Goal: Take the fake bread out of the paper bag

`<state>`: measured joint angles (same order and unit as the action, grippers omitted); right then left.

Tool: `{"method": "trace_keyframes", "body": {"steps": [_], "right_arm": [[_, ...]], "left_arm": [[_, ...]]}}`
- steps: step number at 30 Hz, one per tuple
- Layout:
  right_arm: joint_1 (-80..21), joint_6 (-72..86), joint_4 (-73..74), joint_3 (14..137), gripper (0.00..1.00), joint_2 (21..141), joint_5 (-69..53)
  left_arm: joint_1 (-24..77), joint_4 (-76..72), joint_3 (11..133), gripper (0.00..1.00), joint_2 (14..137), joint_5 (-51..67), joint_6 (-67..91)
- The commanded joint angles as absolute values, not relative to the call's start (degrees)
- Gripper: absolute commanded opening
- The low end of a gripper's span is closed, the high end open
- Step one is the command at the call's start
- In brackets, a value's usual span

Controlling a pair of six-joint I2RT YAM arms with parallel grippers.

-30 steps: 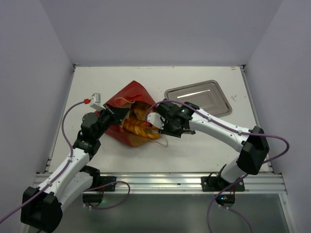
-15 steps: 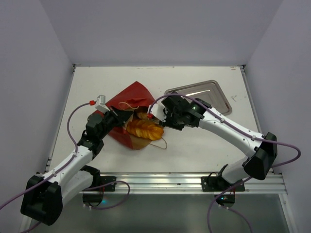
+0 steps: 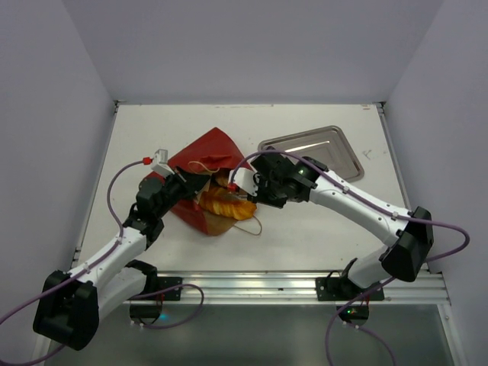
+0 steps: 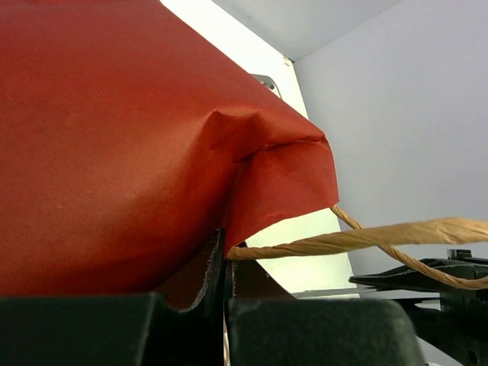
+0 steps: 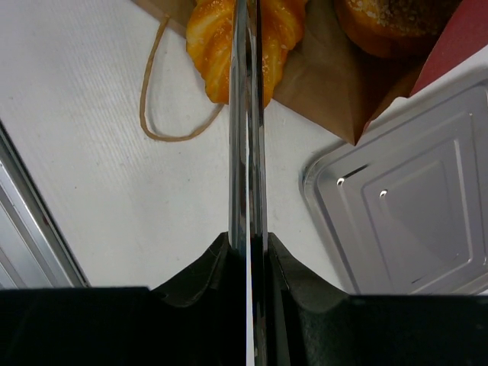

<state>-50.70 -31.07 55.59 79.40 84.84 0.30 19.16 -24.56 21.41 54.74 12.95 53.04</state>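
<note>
The paper bag (image 3: 207, 151) lies on its side at mid-table, dark red outside, its brown mouth facing right. My left gripper (image 3: 185, 184) is shut on the bag's red edge (image 4: 114, 137), next to a string handle (image 4: 366, 236). A glossy braided loaf (image 3: 226, 204) lies on the brown lip at the mouth. A round bun (image 5: 389, 27) sits deeper inside. My right gripper (image 3: 245, 192) hovers just right of the mouth. Its fingers (image 5: 239, 114) are nearly closed over the loaf (image 5: 210, 38), with a small gap between them.
A shiny metal tray (image 3: 313, 152) lies right of the bag, close behind my right wrist, and shows in the right wrist view (image 5: 404, 213). A loose string handle (image 5: 164, 107) loops on the table in front of the bag. The table's metal front rail (image 3: 252, 286) runs below.
My right gripper has risen a little at the bag mouth. The braided loaf now lies more exposed at the mouth. My left gripper keeps its hold and has shifted slightly.
</note>
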Motion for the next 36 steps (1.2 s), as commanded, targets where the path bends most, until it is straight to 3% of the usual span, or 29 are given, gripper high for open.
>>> {"method": "trace_keyframes", "body": {"steps": [1, 10, 25, 36], "right_arm": [[-51.2, -30.8, 52.6, 80.8, 0.16, 85.8, -0.2], [-57.1, -30.3, 53.6, 80.4, 0.34, 90.1, 3.3], [-58.9, -29.0, 52.1, 81.1, 0.47, 93.3, 10.8], [-60.1, -27.2, 51.8, 80.9, 0.48, 95.6, 14.1]], "left_arm": [[19.4, -25.0, 23.2, 0.0, 53.4, 14.1, 51.2], [19.4, -24.7, 22.2, 0.0, 52.5, 14.5, 51.3], [19.4, -25.0, 21.0, 0.0, 50.5, 13.8, 52.5], [19.4, -25.9, 21.0, 0.0, 49.4, 13.2, 54.3]]}}
